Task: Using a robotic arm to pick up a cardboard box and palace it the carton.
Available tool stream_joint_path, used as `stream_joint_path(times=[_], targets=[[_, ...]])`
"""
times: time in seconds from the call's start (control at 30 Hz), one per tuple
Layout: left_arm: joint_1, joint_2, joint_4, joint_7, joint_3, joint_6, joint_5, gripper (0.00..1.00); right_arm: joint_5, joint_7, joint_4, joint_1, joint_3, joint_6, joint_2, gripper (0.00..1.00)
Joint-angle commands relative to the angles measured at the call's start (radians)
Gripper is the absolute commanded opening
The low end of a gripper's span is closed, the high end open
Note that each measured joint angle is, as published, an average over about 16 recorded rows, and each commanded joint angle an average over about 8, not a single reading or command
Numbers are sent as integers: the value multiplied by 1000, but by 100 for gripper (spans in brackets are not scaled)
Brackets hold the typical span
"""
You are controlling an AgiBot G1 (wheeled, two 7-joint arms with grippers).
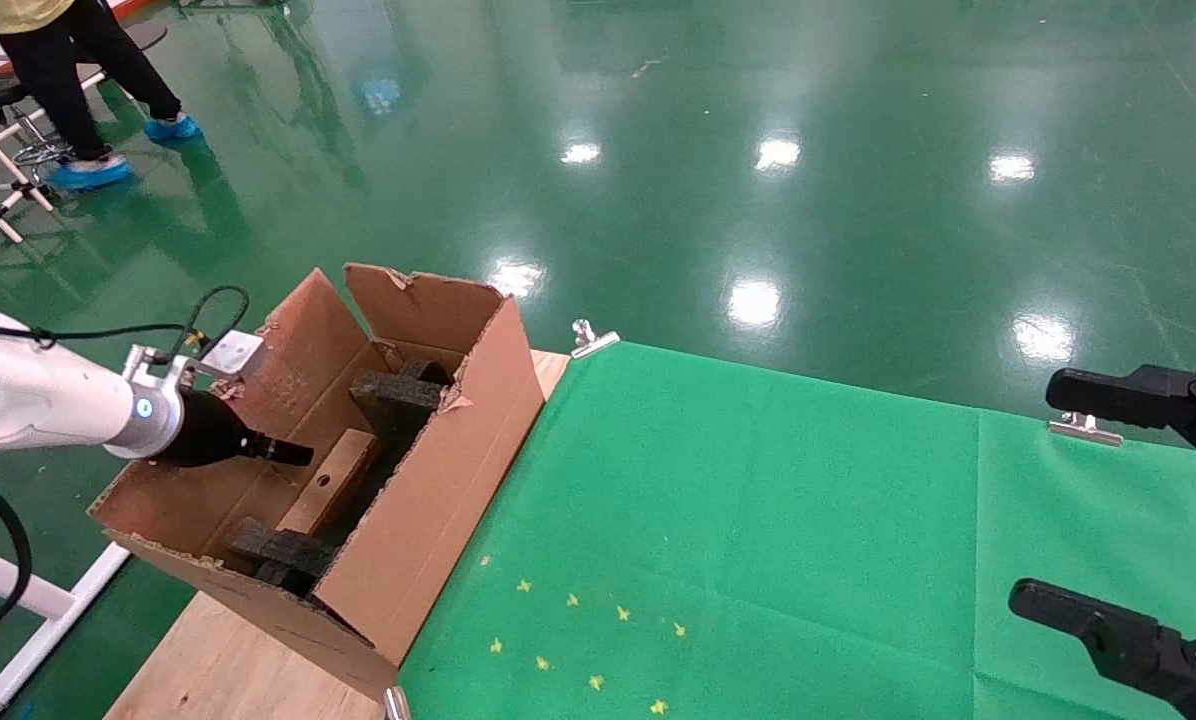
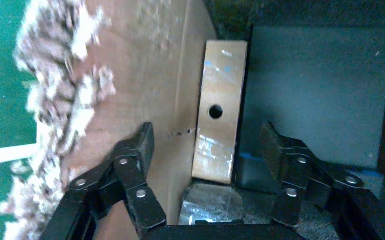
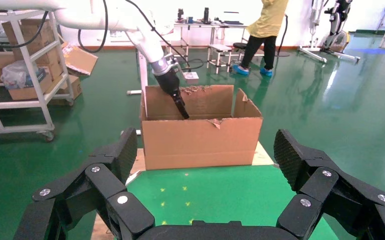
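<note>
Left black linkage-finger gripper sits inside the big torn brown carton, fingers apart straddling the small taped brown cardboard box lying just ahead; risk: withdrawing fingers snag box or ragged flap.

A robotics lab or test hall: a glossy green floor spreads around the cloth-covered table. Behind the table stand metal shelving stacked with boxes, a workbench, and a person in a yellow coat.
</note>
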Motion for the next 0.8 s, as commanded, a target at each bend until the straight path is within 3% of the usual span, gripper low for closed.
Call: stream_joint_path(times=[0.03, 0.27, 0.47, 0.8], targets=[[-7, -2, -2, 1, -1, 2, -1, 100, 0, 0, 0, 0, 0, 0, 0, 100], [-91, -44, -48, 11, -29, 61, -42, 100, 0, 0, 0, 0, 0, 0, 0, 100], [-187, -111, -126, -9, -76, 191, -112, 100, 0, 0, 0, 0, 0, 0, 0, 100], [-247, -225, -273, -180, -169, 506, -284, 100, 0, 0, 0, 0, 0, 0, 0, 100]])
